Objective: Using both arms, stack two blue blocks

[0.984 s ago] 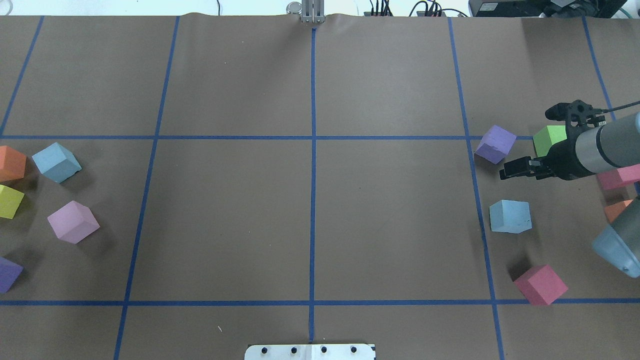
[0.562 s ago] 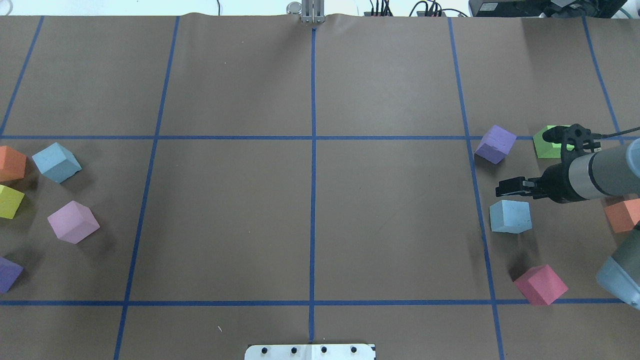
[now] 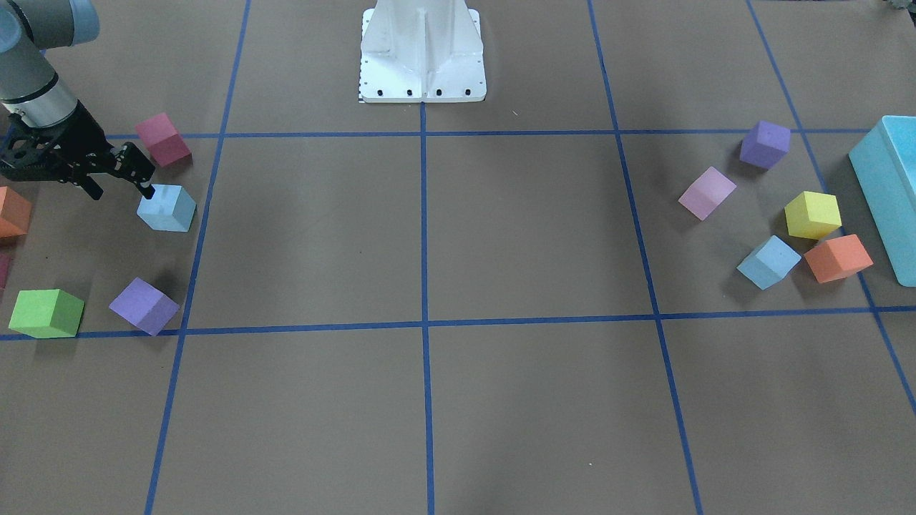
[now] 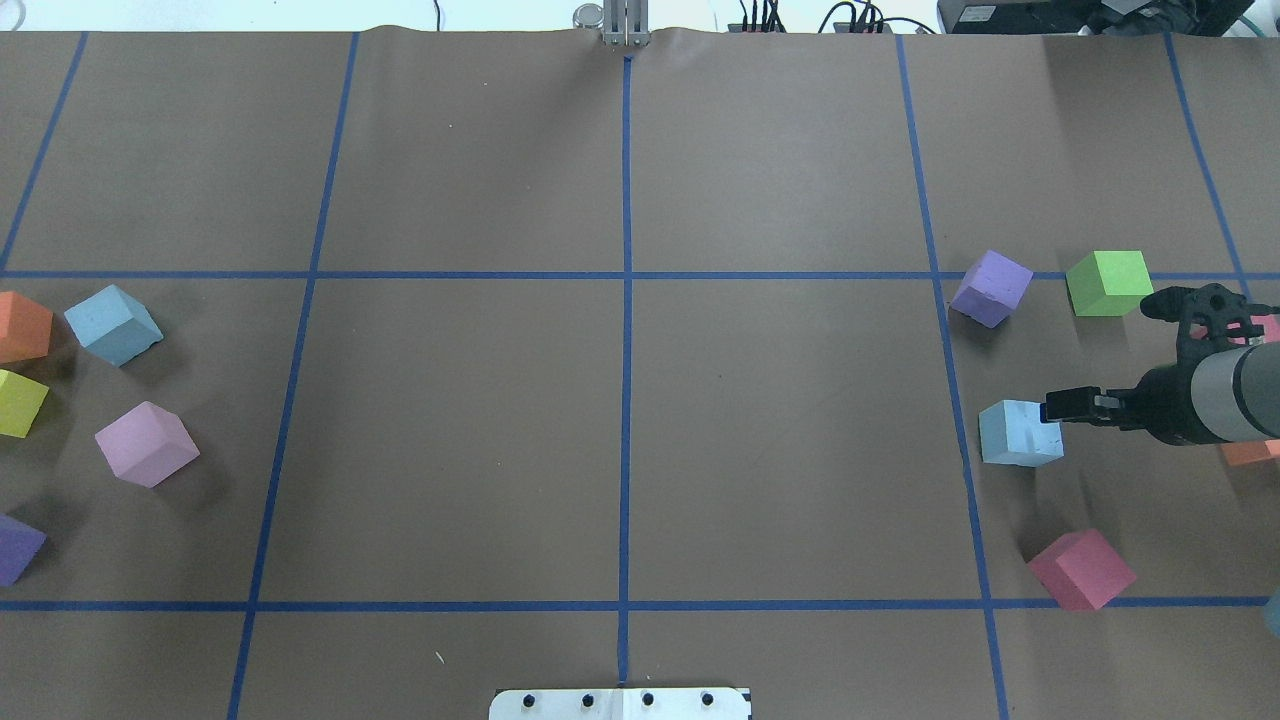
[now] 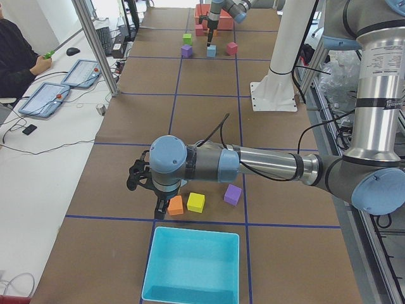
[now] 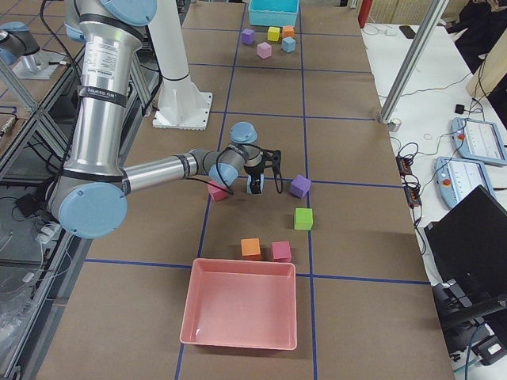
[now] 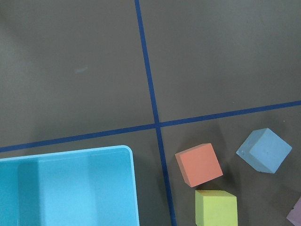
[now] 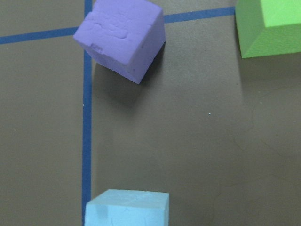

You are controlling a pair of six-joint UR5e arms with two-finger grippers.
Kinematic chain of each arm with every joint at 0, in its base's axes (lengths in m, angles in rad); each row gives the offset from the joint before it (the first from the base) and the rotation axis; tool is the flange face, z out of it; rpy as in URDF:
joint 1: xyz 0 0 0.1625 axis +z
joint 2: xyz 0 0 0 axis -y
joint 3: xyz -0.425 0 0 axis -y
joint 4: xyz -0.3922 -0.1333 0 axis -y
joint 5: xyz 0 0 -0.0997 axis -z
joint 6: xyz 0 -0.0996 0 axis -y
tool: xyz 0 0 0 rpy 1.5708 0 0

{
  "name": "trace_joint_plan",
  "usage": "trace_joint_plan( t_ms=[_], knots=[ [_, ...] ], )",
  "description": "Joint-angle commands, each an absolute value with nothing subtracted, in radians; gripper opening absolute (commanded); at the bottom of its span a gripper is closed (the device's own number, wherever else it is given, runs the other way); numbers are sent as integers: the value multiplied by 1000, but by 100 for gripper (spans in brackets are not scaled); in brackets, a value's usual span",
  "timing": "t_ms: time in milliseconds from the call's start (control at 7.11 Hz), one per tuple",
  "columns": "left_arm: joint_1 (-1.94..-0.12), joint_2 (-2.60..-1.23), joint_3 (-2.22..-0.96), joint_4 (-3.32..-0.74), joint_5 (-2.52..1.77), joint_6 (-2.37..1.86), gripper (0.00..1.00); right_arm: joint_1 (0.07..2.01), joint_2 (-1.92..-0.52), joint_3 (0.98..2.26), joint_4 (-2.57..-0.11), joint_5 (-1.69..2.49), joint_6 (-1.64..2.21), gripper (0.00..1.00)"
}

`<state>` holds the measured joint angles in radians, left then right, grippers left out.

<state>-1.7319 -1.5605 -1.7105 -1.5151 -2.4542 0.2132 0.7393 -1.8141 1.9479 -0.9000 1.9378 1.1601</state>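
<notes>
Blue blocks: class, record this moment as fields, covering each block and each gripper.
right-side blue block: on table, unstacked, right gripper over its edge
left-side blue block: on table beside orange block
right gripper: holds nothing; open
left gripper: hovers near orange block; open or shut unclear
stack: not started

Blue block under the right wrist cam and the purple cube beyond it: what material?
Blue block: likely matte foam, going by faint creases on its top and no shine. Purple cube: looks like the same foam; its top face is dented and wrinkled, edges slightly soft, finish dull.
</notes>
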Motion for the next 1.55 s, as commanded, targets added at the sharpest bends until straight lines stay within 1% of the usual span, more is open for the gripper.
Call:
trace_joint_plan(
  t_ms=[0,281,1125,1406],
  knots=[
    [-1732,-1551,-1720,-1516,-2454,215,98,695,-1780,1971,-971,1895,1207,100],
    [-1732,-1551,-1718,-1516,-2454,213,98,664,-1720,1970,-1046,1870,1207,100],
    [-1730,-1549,-1706,-1525,-2453,215,98,591,-1723,1950,-1048,1838,1190,99],
    [-1730,-1549,-1703,-1526,-2453,215,98,581,-1712,1941,-1048,1845,1189,96]
  ],
)
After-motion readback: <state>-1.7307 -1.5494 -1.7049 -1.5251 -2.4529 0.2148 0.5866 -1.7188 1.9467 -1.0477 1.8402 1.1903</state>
